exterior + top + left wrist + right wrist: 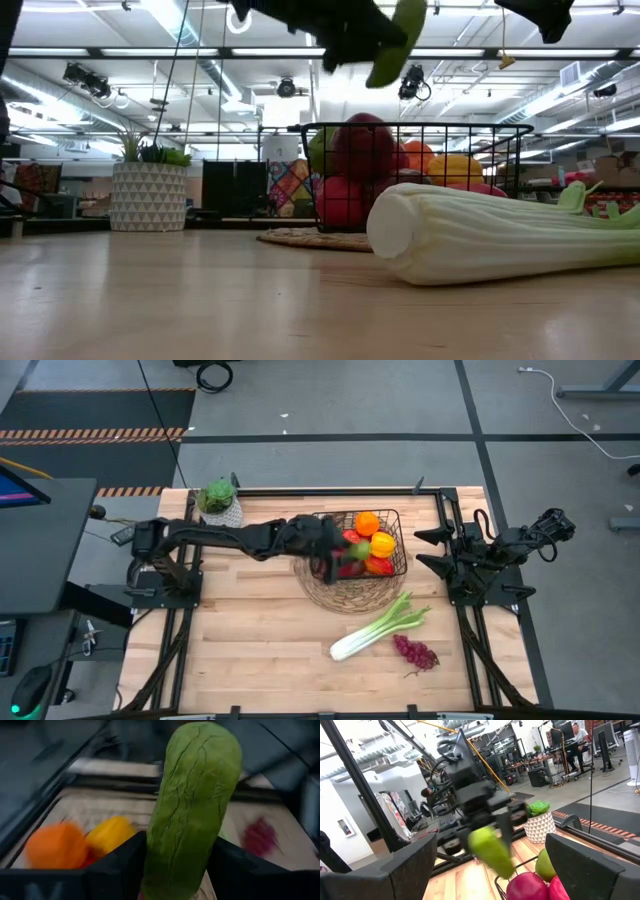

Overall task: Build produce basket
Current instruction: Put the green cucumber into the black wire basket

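The left end effector [335, 557] is clamped on a long, wrinkled green vegetable [192, 810] with a veined, matte skin, which stands up between its two dark fingers [120, 870] and hangs clear of the tabletop [250, 640]. Directly below and just beyond it sits the rectangular black wire-mesh basket [398, 520], resting on a round woven straw mat [345, 595]; inside lie a smooth round orange [367, 523], a glossy yellow pepper [382, 544] and rounded red apples [362, 145]. Farther from that end effector, on the bare pale wood, lies a long pale-green ribbed celery stalk [375, 628] with a blunt cut base, and just beside it a knobbly cluster of purple grapes [416, 652]. Behind the left arm stands a leafy green plant in a white patterned pot [220, 500]. The right end effector [425, 550] waits spread open at the tabletop's right edge, well apart from the basket.
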`<state>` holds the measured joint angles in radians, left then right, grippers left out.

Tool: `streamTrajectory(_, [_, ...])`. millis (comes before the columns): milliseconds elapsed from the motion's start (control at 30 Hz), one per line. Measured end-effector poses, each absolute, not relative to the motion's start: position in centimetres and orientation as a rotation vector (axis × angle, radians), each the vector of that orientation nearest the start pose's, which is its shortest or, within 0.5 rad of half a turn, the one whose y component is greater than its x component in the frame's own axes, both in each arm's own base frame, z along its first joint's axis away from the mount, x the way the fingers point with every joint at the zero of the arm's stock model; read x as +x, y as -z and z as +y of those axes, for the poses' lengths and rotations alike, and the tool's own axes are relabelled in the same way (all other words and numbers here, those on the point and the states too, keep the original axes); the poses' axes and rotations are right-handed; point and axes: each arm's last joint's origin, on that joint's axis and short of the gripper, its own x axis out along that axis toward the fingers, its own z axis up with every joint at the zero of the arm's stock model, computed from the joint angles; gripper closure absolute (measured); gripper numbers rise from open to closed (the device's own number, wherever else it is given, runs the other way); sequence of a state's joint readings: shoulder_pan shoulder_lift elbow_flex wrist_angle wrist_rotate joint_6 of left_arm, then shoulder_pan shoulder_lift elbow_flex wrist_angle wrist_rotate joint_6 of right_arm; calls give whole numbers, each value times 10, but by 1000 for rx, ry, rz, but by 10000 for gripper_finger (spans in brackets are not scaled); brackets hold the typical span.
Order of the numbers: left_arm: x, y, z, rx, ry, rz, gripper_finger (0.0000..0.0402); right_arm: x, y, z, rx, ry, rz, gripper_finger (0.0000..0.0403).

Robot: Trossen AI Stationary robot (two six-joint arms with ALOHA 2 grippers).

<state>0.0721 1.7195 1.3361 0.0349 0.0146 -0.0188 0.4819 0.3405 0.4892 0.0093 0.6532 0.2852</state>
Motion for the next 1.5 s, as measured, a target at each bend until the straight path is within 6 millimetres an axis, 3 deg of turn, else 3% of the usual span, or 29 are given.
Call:
streamTrajectory(100, [400,-286,47,-171,-147,377,214,92,-302,28,369,151,-158,27])
streamTrajectory(300, [395,-283,75,-283,-203,428,216,92,-302,28,370,151,-158,27])
streamTrajectory(567, [406,-330,108,-234,-244,523,219,91,-304,28,383,148,-179,27])
streamTrajectory(767, [426,-309,126,-186,-251,687,214,92,-307,28,399,144,-204,27])
streamTrajectory(933, [436,-304,132,-54,-222,661,210,93,-306,29,394,145,-196,27])
streamTrajectory(1133, [438,-301,131,204,-152,692,210,94,-306,29,391,146,-193,27])
streamTrajectory(1300, [437,-299,133,212,-152,706,210,94,-306,30,389,133,-188,27])
streamTrajectory(1500, [432,-277,139,207,-173,761,209,94,-306,31,393,80,-183,27])
